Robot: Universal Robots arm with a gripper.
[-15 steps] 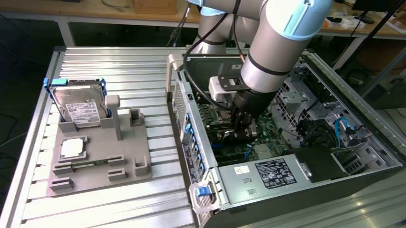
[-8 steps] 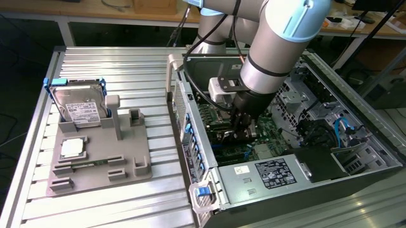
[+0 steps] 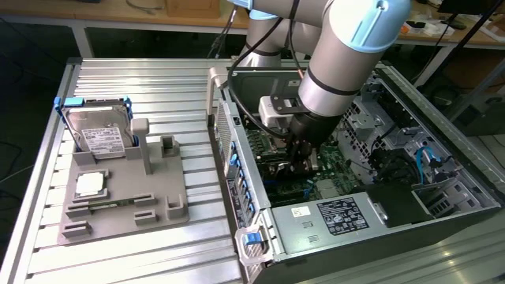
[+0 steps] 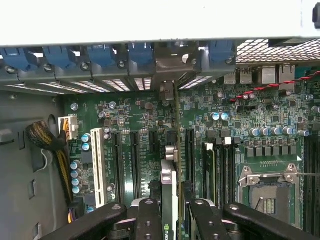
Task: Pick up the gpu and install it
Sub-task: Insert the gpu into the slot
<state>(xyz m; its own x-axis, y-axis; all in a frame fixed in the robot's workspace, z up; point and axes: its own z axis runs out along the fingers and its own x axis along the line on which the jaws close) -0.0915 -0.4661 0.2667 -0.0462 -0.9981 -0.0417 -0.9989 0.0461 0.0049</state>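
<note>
Jaws clamp the gpu (image 4: 168,186) over motherboard (image 4: 125,116).

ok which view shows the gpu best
The wrist view. There the gpu stands edge-on in the gripper, over the motherboard slots, with its far end at the case's rear wall. In the exterior view the arm reaches into the case and covers it, so little or nothing of the card can be made out.

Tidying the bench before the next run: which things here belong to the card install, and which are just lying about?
In the job: gpu, hand gripping it, open computer case, motherboard.
Lying about: hard drive, processor chip, grey holder tray.
</note>
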